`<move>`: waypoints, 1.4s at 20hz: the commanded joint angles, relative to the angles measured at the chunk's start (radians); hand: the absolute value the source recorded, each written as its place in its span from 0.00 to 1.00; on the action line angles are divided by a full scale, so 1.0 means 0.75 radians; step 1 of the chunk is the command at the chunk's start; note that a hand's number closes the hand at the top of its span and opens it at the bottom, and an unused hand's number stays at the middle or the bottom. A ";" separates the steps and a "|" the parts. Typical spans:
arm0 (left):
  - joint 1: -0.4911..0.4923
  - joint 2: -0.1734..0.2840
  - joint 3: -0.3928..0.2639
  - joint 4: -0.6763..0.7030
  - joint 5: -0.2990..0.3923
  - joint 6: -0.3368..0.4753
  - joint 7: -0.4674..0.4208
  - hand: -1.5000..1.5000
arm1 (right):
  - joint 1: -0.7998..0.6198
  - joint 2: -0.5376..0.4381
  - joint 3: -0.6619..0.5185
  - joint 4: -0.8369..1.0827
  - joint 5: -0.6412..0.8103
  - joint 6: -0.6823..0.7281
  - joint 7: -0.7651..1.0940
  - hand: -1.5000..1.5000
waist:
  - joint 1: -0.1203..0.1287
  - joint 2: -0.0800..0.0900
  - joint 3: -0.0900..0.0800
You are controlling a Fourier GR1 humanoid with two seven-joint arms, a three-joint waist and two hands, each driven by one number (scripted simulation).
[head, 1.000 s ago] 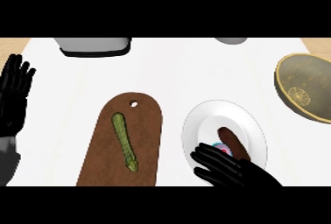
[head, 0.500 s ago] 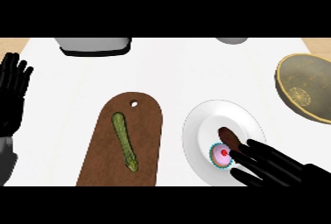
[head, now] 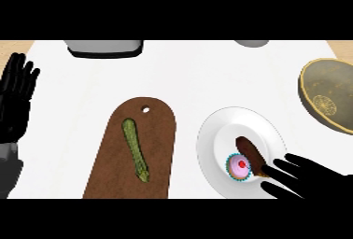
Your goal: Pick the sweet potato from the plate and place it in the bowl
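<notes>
We see the dark brown, elongated sweet potato [head: 250, 153] on the white plate [head: 224, 126], our right hand [head: 303, 179] open, fingertips at its near end. Bowl [head: 329, 98] far right; left hand [head: 17, 100] open at the worktop's [head: 200, 74] left edge.

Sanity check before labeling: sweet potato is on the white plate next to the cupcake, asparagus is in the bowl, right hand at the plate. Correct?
One error. The asparagus lies on the brown cutting board, not in the bowl, as the head view shows. The sweet potato is on the white plate beside the cupcake, with the right hand at the plate.
</notes>
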 commanded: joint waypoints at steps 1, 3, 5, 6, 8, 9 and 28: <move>-0.060 -0.072 -0.020 0.030 -0.061 0.040 -0.001 0.50 | -0.099 0.031 -0.027 0.082 0.006 0.143 0.011 0.00 | 0.011 0.005 0.002; -0.007 -0.039 0.032 0.053 -0.036 -0.045 -0.021 0.50 | -0.097 0.089 -0.009 0.000 0.011 0.197 0.129 0.00 | 0.011 0.003 0.001; -0.084 -0.088 0.012 0.113 -0.070 -0.040 -0.040 0.50 | -0.142 0.198 0.075 0.143 0.136 0.182 0.058 0.00 | 0.013 0.006 0.002; 0.060 -0.075 0.022 -0.045 -0.065 -0.027 0.004 0.50 | -0.073 0.192 0.039 0.137 0.179 0.191 -0.021 0.00 | 0.015 0.001 0.003; -0.033 -0.071 0.026 0.007 -0.094 -0.042 0.033 0.50 | -0.164 0.284 0.083 0.087 0.127 0.284 0.133 0.00 | 0.013 0.002 0.002; -0.042 -0.084 0.037 0.015 -0.084 -0.030 0.063 0.50 | -0.092 0.249 0.062 0.213 0.278 0.217 -0.088 0.00 | 0.009 0.002 0.003; -0.006 -0.171 0.132 -0.009 -0.174 -0.109 0.032 0.50 | -0.112 0.534 0.130 0.757 0.756 -0.004 -0.472 0.00 | 0.010 0.003 0.003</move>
